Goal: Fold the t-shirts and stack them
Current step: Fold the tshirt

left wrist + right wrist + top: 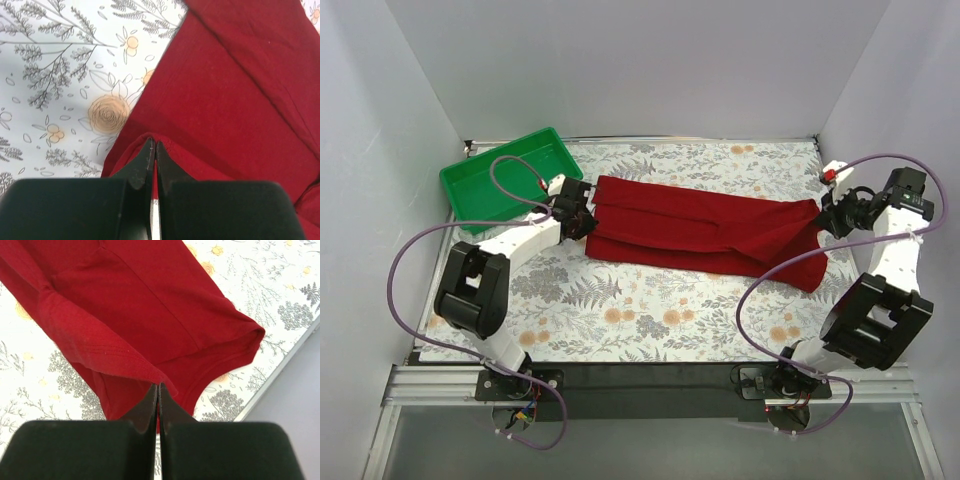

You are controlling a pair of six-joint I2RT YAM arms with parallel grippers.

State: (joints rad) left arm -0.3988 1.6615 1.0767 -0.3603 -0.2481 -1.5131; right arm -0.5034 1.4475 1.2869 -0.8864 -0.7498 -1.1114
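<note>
dark red t-shirt (705, 228) stretched lengthwise, folded, across table.

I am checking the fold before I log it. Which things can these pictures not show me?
1. Left wrist view: how much t-shirt the left tool pinches; its own fingers cover it.
2. Right wrist view: the same for the right tool; the t-shirt's far part is cut off by the top edge.
3. Top view: both tools' tips are too small and dark to tell apart; the cloth hides its lower layers.

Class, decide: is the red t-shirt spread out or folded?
Folded lengthwise: the t-shirt lies as a narrow band with overlapping layers across the table.
</note>
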